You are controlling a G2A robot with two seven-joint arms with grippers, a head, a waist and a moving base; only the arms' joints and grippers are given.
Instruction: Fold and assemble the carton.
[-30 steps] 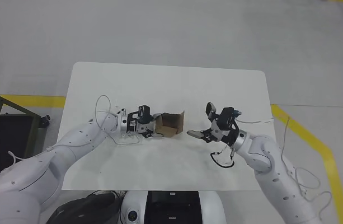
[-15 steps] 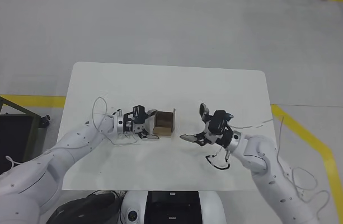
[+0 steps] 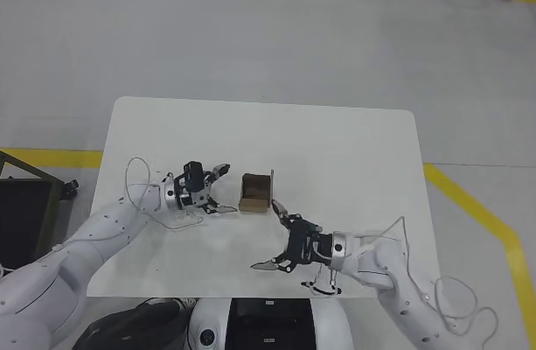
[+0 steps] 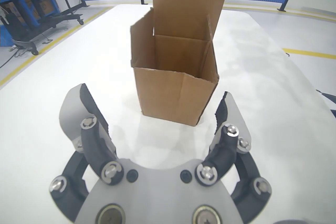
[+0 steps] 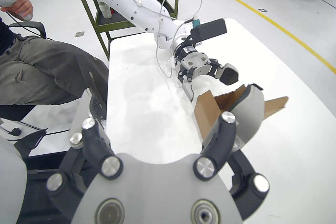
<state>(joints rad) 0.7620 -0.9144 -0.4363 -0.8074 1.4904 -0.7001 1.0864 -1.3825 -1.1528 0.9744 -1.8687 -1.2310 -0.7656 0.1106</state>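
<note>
A brown cardboard carton (image 3: 255,192) (image 4: 176,93), upright and open-topped with one tall flap raised, stands on the white table (image 3: 337,140). It is just ahead of the left pincer (image 3: 222,187) (image 4: 155,104), which is spread apart and not touching it. The right pincer (image 3: 266,236) (image 5: 170,99), also spread wide, has one fingertip beside the carton's corner.

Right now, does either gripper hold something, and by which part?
Nothing is held. The left gripper and right gripper both have open jaws; neither grips the carton.
</note>
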